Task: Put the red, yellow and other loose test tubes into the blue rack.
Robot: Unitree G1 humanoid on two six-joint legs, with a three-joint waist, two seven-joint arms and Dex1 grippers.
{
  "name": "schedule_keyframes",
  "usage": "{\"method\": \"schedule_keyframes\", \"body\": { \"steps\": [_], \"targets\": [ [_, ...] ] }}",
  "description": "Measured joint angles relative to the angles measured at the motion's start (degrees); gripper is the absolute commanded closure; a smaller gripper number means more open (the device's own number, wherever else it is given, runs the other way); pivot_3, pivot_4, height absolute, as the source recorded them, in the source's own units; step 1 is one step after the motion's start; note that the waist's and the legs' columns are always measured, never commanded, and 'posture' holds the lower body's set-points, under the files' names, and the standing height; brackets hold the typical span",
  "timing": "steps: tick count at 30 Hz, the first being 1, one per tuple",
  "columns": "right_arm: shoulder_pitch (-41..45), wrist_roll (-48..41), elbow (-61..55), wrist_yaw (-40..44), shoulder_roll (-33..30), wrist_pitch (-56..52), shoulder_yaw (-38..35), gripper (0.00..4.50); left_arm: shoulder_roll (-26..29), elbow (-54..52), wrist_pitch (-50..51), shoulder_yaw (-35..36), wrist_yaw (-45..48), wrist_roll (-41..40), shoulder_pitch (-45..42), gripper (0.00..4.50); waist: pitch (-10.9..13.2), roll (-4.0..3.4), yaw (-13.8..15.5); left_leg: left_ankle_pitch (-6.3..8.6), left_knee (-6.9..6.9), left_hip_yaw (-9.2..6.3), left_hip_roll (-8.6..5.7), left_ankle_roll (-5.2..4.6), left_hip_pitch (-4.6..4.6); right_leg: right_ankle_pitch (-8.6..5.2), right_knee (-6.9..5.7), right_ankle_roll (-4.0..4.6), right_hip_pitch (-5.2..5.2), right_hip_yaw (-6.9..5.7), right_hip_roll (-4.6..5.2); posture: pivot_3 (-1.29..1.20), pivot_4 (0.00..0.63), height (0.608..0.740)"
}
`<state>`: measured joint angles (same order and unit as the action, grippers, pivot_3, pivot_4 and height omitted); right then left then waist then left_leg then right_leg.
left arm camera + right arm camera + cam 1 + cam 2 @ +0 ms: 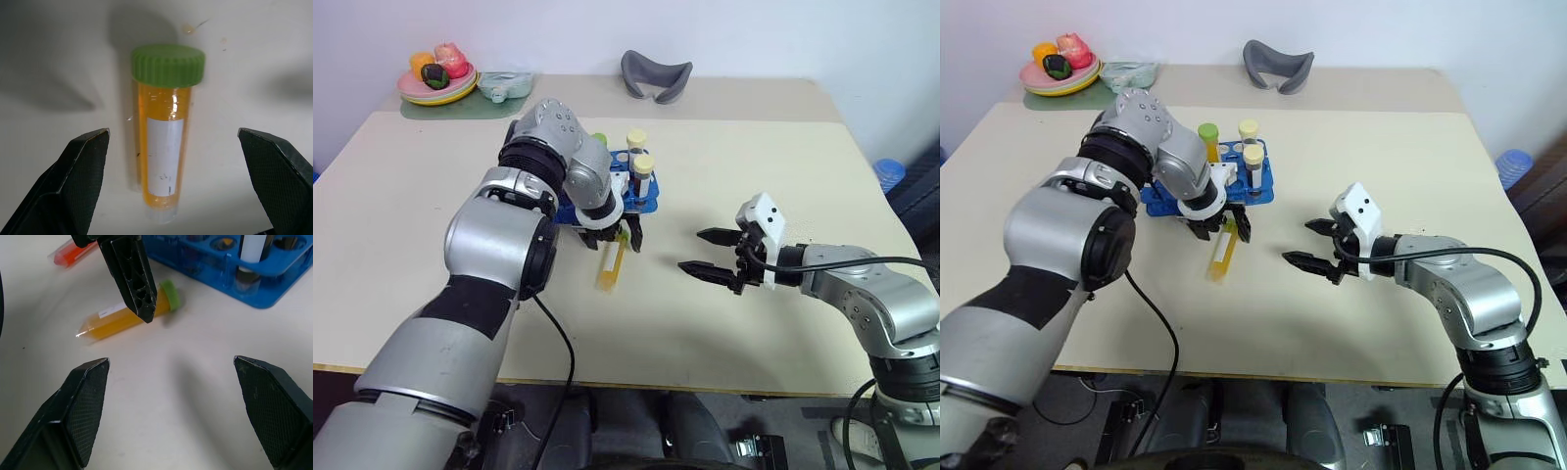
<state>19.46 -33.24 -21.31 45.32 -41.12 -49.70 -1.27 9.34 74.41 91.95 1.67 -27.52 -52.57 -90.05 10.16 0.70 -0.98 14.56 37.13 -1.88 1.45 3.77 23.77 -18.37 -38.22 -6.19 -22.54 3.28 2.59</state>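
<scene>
yellow tube (164,147) lies flat on table (754,176), just near of blue rack (1258,181) | long axis near-far, cap toward rack | left gripper (176,181) directly above, fingers apart, straddling it | right gripper (720,253) apart, off to the right

head pair downward, wrist views close

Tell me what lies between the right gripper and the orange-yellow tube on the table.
Bare tabletop, as the right wrist view shows. The right gripper is open and short of the orange-yellow tube, over which the open left gripper hangs.
</scene>
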Motion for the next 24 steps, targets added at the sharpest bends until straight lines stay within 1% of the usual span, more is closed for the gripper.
{"method": "schedule_keyframes", "body": {
  "steps": [8, 14, 20, 24],
  "targets": [
    [-0.08, -0.87, -0.13, -0.73, -0.07, -0.08, -0.11, 0.36, -1.87, 0.20, -0.08, 5.92, 4.26, 10.51, 0.08, 0.17, 0.00, 0.00, -0.04, 0.00, 0.00, 0.00, 0.00, 0.00, 0.00, 0.00, -0.02, 0.00, 0.00, 0.00, 0.00, 0.00, 0.150, 0.740],
    [-0.88, -1.48, -1.40, -1.72, -0.13, -0.46, -1.54, 0.36, -2.56, -0.86, -0.09, 8.07, 7.45, 17.51, 1.14, 0.17, 0.00, 0.00, 0.06, -0.01, 0.01, 0.00, 0.00, 0.01, 0.00, 0.00, -0.03, 0.00, 0.00, 0.00, 0.03, 0.00, 0.150, 0.740],
    [-2.92, -1.85, -3.04, -2.26, -0.61, -0.95, -2.34, 0.36, -3.39, -2.14, 0.08, 10.07, 10.07, 22.67, 1.53, 0.17, -0.02, -0.03, 0.07, -0.01, 0.02, 0.00, 0.00, 0.01, -0.06, 0.00, -0.09, -0.01, 0.04, 0.00, 0.03, 0.00, 0.150, 0.740],
    [-5.82, -1.97, -4.81, -1.53, -2.79, -0.91, -4.08, 0.36, -3.96, -3.10, 0.09, 11.13, 11.48, 25.54, 1.85, 0.17, -0.03, -0.03, 0.12, -0.01, 0.03, 0.00, 0.00, 0.02, -0.11, 0.01, -0.10, -0.01, 0.12, 0.00, 0.04, 0.00, 0.150, 0.740]
  ]
}}
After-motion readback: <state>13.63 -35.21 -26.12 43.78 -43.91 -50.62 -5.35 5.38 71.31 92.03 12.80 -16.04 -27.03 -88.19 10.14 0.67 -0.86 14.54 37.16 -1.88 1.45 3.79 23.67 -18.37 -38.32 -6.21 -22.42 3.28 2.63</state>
